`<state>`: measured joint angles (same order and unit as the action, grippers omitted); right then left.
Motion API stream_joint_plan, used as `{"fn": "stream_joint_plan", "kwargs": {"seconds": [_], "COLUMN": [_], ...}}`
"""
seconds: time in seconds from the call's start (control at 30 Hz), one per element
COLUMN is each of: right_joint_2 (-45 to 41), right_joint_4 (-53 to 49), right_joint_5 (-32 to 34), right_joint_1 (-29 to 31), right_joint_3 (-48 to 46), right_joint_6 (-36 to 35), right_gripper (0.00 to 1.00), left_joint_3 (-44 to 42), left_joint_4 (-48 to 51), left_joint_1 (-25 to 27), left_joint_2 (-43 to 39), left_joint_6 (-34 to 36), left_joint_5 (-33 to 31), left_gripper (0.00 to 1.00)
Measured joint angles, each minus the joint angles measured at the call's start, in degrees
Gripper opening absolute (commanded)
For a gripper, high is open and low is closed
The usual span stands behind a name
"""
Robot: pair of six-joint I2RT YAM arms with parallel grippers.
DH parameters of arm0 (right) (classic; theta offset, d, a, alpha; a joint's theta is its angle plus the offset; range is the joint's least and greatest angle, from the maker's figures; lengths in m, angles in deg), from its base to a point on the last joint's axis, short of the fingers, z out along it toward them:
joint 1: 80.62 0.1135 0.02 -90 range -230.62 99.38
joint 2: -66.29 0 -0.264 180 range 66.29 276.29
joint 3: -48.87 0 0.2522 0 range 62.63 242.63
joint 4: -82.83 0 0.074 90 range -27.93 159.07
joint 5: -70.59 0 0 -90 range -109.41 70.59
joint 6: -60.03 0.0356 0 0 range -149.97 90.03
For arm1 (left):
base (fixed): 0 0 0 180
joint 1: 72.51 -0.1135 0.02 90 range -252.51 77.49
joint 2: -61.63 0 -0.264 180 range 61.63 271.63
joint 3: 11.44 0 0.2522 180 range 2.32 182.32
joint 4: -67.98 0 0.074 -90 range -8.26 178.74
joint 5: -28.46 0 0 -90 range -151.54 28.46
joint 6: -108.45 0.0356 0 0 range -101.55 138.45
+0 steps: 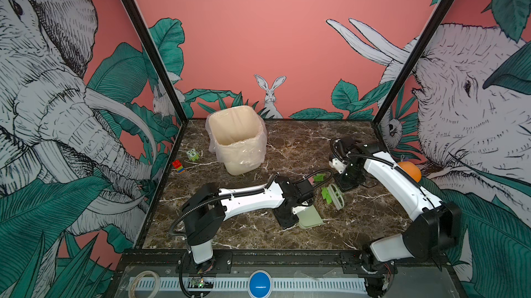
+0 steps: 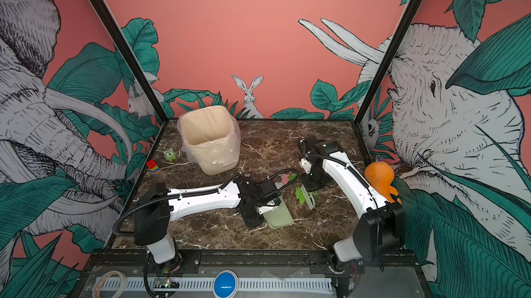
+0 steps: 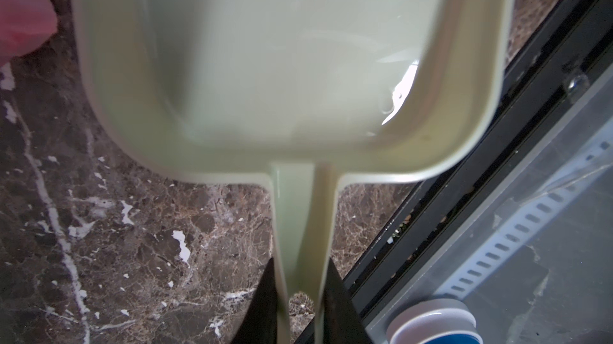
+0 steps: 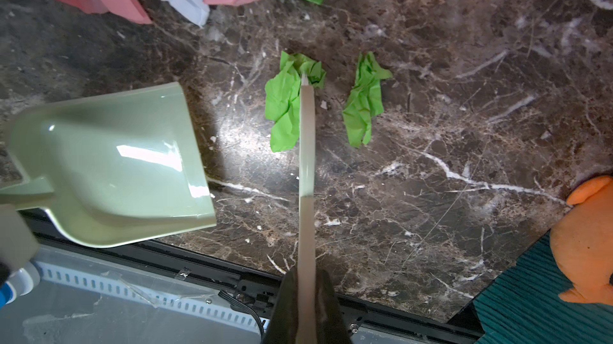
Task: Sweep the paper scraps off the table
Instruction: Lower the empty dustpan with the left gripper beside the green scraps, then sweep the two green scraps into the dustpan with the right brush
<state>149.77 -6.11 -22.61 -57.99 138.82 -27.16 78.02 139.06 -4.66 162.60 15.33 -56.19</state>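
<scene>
Right end effector [image 4: 306, 292] clenched on brush [image 4: 306, 146] | left end effector [image 3: 300, 292] grasping dustpan [image 1: 311, 217] handle | paper scraps [image 1: 326, 194]: light, soft, skittish; probably best pushed from 1 o'clock toward 7 o'clock.

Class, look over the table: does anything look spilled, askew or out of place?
Yes: crumpled paper scraps litter the table, green ones by the brush, pink and white ones beyond. The dustpan holds none.

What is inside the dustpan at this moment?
Nothing: the dustpan is empty, its bare green floor shows in both wrist views. In both top views the left gripper covers its back part. The scraps lie outside, on the table.
</scene>
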Motion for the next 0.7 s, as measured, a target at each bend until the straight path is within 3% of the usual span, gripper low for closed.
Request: {"fn": "stream_joint_plan", "kwargs": {"seconds": [0.37, 0.7], "right_joint_2": [0.5, 8.2], "right_joint_4": [-6.2, -3.9], "right_joint_5": [3.9, 6.7], "right_joint_1": [3.4, 3.1], "right_joint_3": [6.4, 7.1], "right_joint_6": [3.1, 2.7], "right_gripper": [0.0, 0.0], "left_joint_3": [0.6, 1.2], "left_joint_4": [-0.3, 0.5], "left_joint_1": [-0.2, -0.9], "left_joint_2": [0.6, 3.2], "left_joint_6": [0.2, -0.3], "left_joint_5": [0.2, 0.1], "left_gripper": [0.0, 0.0]}}
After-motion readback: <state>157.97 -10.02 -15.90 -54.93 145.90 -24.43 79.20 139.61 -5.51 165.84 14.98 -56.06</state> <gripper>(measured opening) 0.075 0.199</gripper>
